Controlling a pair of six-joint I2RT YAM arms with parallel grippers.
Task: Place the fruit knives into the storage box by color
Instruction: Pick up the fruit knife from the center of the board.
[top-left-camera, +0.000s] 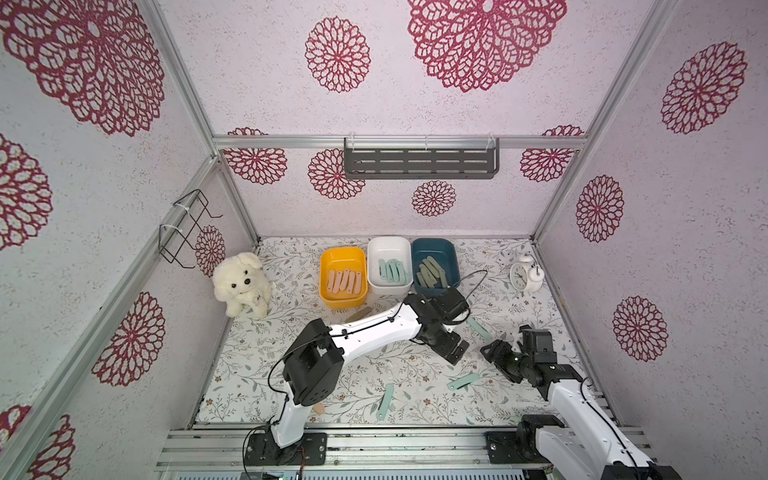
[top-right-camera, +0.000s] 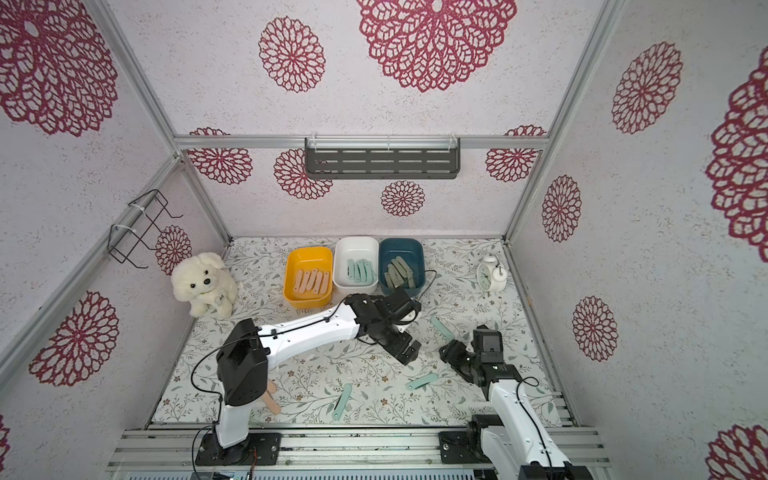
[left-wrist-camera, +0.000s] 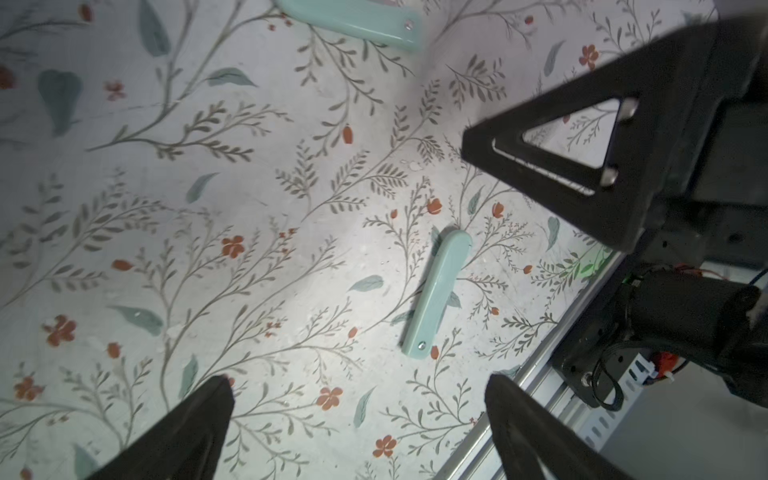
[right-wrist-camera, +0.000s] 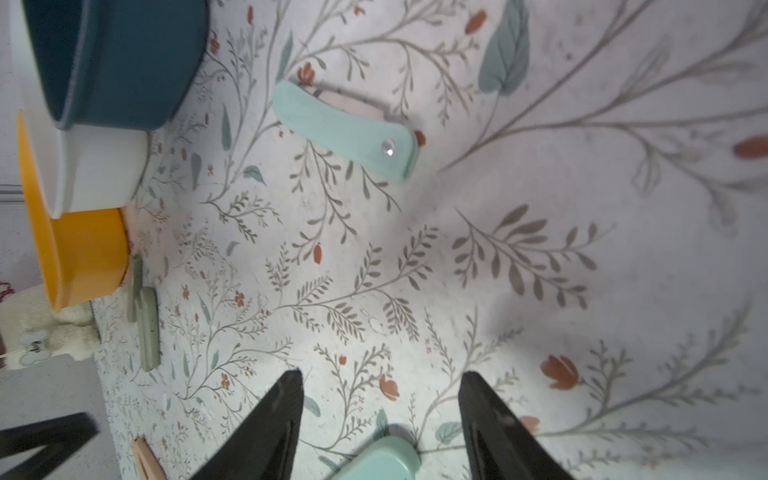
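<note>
Partly done | yellow box (top-left-camera: 343, 250): pink knives (top-left-camera: 344, 282); white box (top-left-camera: 389, 240): teal knives (top-left-camera: 392, 271); blue box (top-left-camera: 434, 241): sage knives (top-left-camera: 432, 272) | loose on bench (top-left-camera: 249, 365): pink knives (top-right-camera: 271, 402), sage knives (top-left-camera: 359, 313), teal trio (top-left-camera: 463, 381) | left pincer (left-wrist-camera: 357, 388) spread, empty | right pincer (right-wrist-camera: 380, 378) over teal end (right-wrist-camera: 380, 461), grip unclear.

Both top views sit high at the front, angled down toward the back wall, so they share nearly everything: the whole table (top-left-camera: 374, 374) and both arms. The left wrist cam hangs close over the table, peeking past the left end effector (left-wrist-camera: 357, 382). The right wrist cam sits lower, looking past the right end effector (right-wrist-camera: 380, 376) toward the blue bin (right-wrist-camera: 116, 70). Both wrist cams just crop the same table.
</note>
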